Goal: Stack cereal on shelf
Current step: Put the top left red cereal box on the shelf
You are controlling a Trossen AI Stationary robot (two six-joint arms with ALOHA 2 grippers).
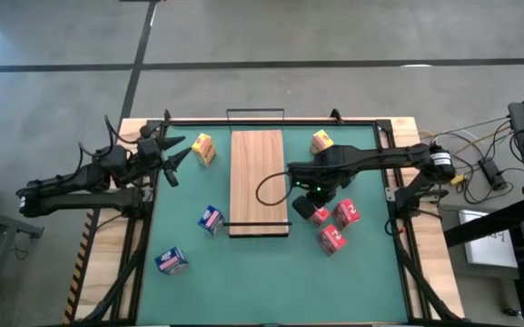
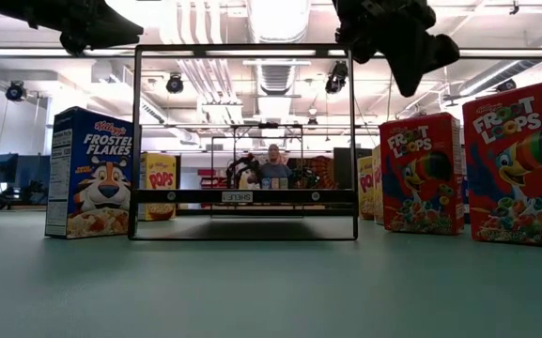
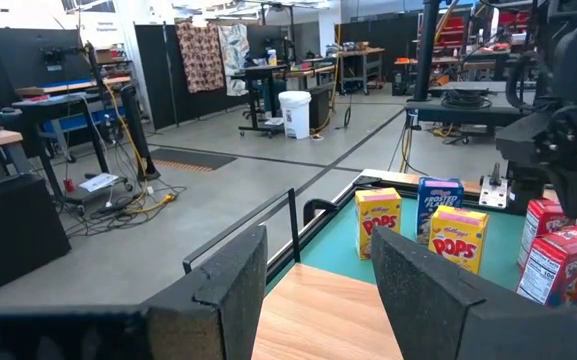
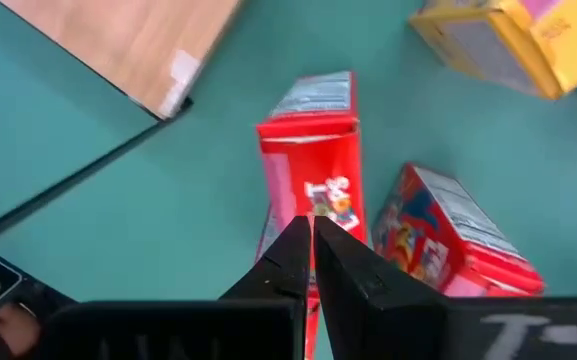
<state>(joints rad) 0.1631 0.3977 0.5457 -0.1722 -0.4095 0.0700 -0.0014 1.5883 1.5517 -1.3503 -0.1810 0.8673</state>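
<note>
Cereal boxes stand scattered on the green mat (image 1: 271,272), none yet on the shelf (image 1: 259,182), the long wooden board at the mat's middle. Nearest the front, two blue boxes (image 1: 171,262) sit left of the board and three red boxes (image 1: 332,224) cluster to its right. The right gripper (image 4: 311,262) hangs just above the red cluster, fingers pressed together and empty. The step looks like reaching for a red box; next it must spread its fingers and descend. Farther back, yellow boxes (image 1: 203,148) flank the board. The left gripper (image 1: 178,156) waits at the left edge, fingers apart, holding nothing.
</note>
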